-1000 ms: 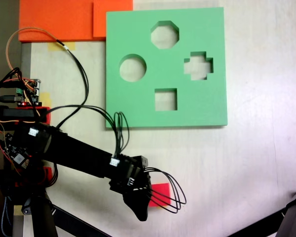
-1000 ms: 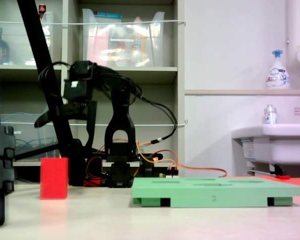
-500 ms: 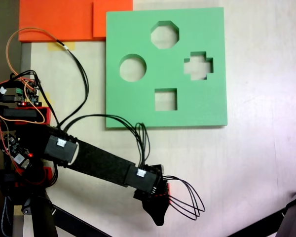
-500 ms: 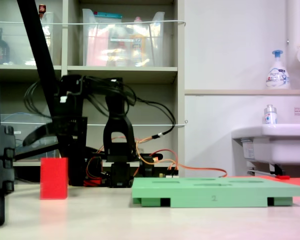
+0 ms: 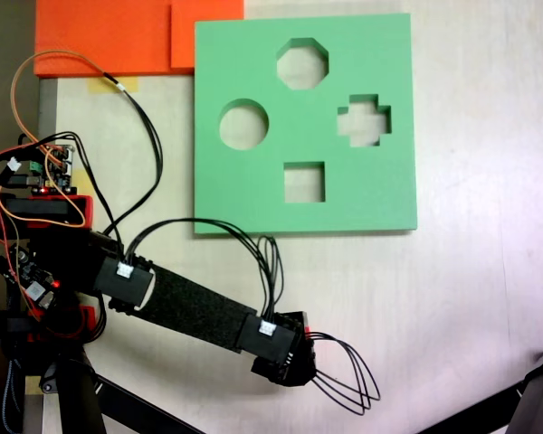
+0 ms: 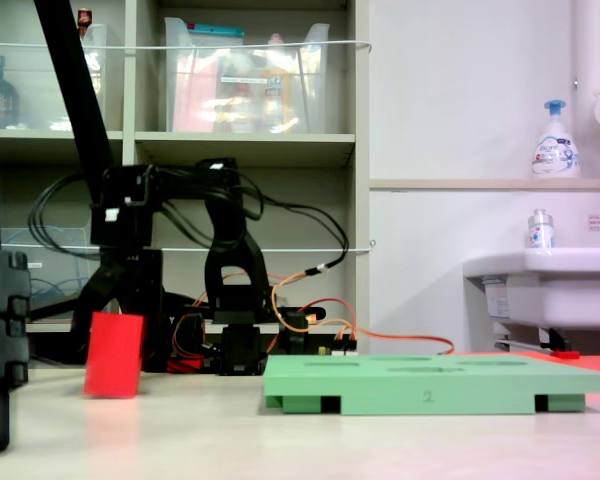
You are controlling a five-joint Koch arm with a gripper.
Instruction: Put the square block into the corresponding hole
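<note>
We see the black hobby arm stretched low across the pale table, its gripper (image 6: 113, 305) down at the small bright red cube (image 6: 114, 354) near the table's front left in the side-on fixed view. The cube sits slightly tilted there, one lower corner seemingly off the surface, with a dark finger (image 6: 88, 305) slanting down along its left side. In the top-down fixed view the wrist housing covers the cube almost entirely. We judge the gripper to be closing on or just gripping the block, but the jaws are not plainly shown on both sides, so we cannot tell whether they are clamped or merely straddling it.

The flat green foam board (image 5: 244, 194) lies well apart from the cube, further up the table in the top-down view. Its square cutout (image 5: 304, 182) stands empty, showing bare table through it, to the lower left of the cross-shaped cutout (image 5: 364, 120) and to the lower right of the round cutout (image 5: 243, 124); an octagonal cutout (image 5: 302, 63) sits near the top edge.

So we judge the task to be in its early part: the reach to the block looks done and the grasp is at most beginning. Still to do are lifting the cube, carrying it over to the board, squaring it with the straight-sided hole and lowering it in.
</note>
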